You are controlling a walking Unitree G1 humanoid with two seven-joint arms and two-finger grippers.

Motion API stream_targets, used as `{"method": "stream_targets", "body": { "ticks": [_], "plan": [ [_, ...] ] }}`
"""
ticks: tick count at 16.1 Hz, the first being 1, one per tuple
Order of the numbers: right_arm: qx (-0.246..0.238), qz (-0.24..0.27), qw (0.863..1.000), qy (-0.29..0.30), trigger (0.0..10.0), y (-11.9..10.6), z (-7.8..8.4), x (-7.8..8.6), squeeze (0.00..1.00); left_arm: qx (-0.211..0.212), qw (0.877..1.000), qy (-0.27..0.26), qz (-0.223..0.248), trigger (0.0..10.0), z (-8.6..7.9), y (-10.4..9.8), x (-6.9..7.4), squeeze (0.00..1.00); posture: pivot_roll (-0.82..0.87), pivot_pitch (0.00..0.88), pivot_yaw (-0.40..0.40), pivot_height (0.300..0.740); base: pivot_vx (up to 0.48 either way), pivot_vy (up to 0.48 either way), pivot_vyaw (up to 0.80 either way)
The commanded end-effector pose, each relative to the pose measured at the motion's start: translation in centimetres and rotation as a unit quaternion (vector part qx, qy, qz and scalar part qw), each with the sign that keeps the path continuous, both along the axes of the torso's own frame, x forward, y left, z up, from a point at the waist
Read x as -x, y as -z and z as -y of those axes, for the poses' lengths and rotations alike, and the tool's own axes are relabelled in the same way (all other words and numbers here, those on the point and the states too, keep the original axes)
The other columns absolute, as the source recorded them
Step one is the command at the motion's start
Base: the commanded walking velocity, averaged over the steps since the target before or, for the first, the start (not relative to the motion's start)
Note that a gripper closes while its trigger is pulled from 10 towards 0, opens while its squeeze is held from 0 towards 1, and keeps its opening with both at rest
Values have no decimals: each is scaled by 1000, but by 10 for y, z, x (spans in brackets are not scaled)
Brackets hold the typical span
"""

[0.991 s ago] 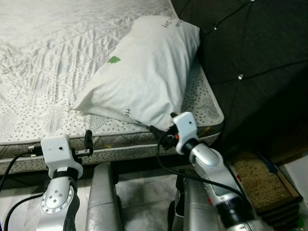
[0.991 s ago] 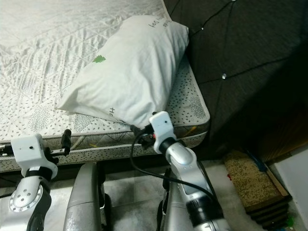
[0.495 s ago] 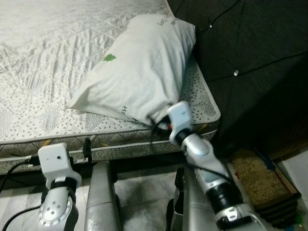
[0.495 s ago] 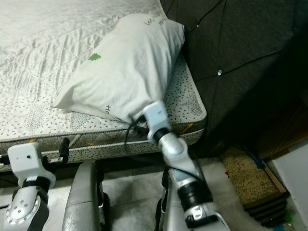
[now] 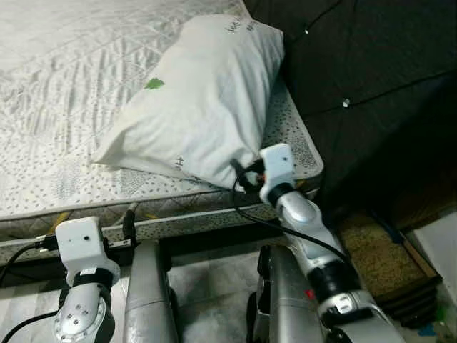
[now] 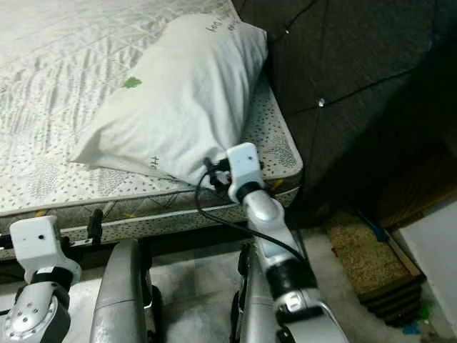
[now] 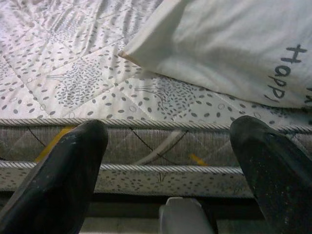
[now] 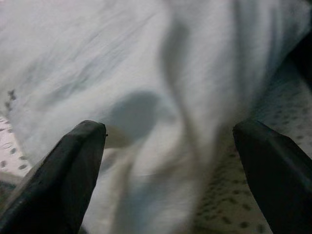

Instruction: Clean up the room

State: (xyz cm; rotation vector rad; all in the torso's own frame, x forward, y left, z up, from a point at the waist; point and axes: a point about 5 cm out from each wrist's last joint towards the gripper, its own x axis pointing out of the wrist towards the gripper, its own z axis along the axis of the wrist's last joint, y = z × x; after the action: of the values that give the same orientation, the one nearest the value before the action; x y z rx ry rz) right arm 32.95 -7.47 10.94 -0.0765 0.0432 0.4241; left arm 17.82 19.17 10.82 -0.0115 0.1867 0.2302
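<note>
Since a second ago, right arm has pushed forward a little at the pillow's near corner; left arm has dropped slightly and stayed put.

Left eye view: right gripper (image 5: 241, 174) sits at the near lower corner of the pillow (image 5: 200, 100), a dark finger showing left of the wrist block. Pillow lies slanted on the bed (image 5: 64, 93), far end against the dark headboard (image 5: 357, 64). Left gripper (image 5: 129, 218) hangs short of the mattress side, well off the pillow.

Right eye view: same layout; brown mat (image 6: 364, 257) on the floor beside the bed, off to my right.

Left wrist view: my left jaws are spread, nothing between them. Mattress edge piping straight ahead, pillow corner beyond and above it.

Right wrist view: my right jaws are spread wide, white pillow fabric bunched straight ahead between them. Blurred, so I can't tell if the tips touch cloth yet.

Step, as I judge it: grabbing the pillow to straighten the bed. Next move: drive the right jaws a bit deeper over the fold, close on a thick bunch of fabric, not a thin skin, then lift.
</note>
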Motion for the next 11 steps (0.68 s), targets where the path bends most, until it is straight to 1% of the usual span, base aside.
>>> {"method": "stream_targets", "body": {
  "ticks": [1,5,6,7,8,10,11],
  "plan": [
    [1,-17,1000,-13,10000,5,-9,1,0,5,1000,4,-12,10000,2,1,5,0,99,221,-69,557,0,0,0],
    [-8,-30,999,-31,10000,1,-40,-4,0,12,1000,9,-23,10000,5,-1,12,0,113,264,-71,557,0,0,0],
    [-16,-35,999,-32,7843,-4,-50,-8,0,14,999,9,-28,10000,5,-1,14,0,114,278,-70,557,0,0,0],
    [-32,-38,998,-29,3529,-9,-58,-12,0,18,999,7,-33,10000,5,-2,17,0,115,286,-71,557,0,0,0],
    [-40,-30,999,-18,0,-17,-61,-17,0,20,999,7,-34,10000,6,-2,18,0,115,290,-72,557,0,0,0],
    [-81,-28,996,14,0,-36,-66,-29,0,24,999,13,-39,10000,8,-2,19,0,108,290,-77,557,0,0,0],
    [-87,-23,996,22,0,-42,-66,-33,0,25,999,15,-41,10000,8,-1,19,0,108,290,-79,557,0,0,0]
  ]
}}
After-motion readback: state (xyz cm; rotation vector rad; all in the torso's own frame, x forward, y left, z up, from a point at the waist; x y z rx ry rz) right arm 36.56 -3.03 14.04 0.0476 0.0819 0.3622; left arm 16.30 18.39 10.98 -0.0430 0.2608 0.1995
